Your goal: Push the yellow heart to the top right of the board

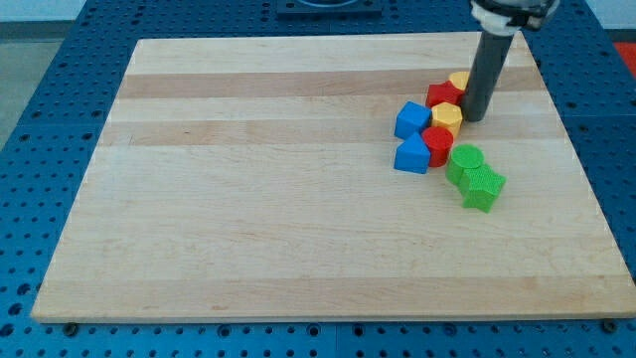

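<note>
Camera view: yellow heart (458, 82) is at the back of the cluster, my tip (474, 118) beside the yellow hexagon; top-right corner of counter (248, 199) not reached. No hand is fitted, so no state can be told.

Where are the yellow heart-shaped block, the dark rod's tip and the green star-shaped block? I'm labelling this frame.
yellow heart-shaped block (459, 81), camera view, its visible top beside the rod.
my tip (474, 118), camera view, the rod's very end.
green star-shaped block (483, 187), camera view, top face.
</note>
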Robot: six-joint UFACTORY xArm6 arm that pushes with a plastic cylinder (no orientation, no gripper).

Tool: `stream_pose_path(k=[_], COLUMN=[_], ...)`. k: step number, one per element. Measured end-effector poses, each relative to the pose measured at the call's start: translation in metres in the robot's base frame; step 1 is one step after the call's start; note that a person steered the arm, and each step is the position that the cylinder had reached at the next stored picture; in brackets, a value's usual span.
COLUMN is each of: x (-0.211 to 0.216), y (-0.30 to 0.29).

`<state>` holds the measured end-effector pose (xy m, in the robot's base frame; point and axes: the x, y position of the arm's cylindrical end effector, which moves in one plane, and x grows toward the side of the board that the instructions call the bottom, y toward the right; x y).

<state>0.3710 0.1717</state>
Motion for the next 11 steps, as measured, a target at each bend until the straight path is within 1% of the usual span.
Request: stream_pose_path(k=[1, 2, 3, 5, 8, 10, 11], x=[-0.012, -0.039, -0.041, -0.018, -0.064, -0.062, -0.061], y=[-0.019, -0.021, -0.021, -0.019, -0.001, 0.012, 0.031])
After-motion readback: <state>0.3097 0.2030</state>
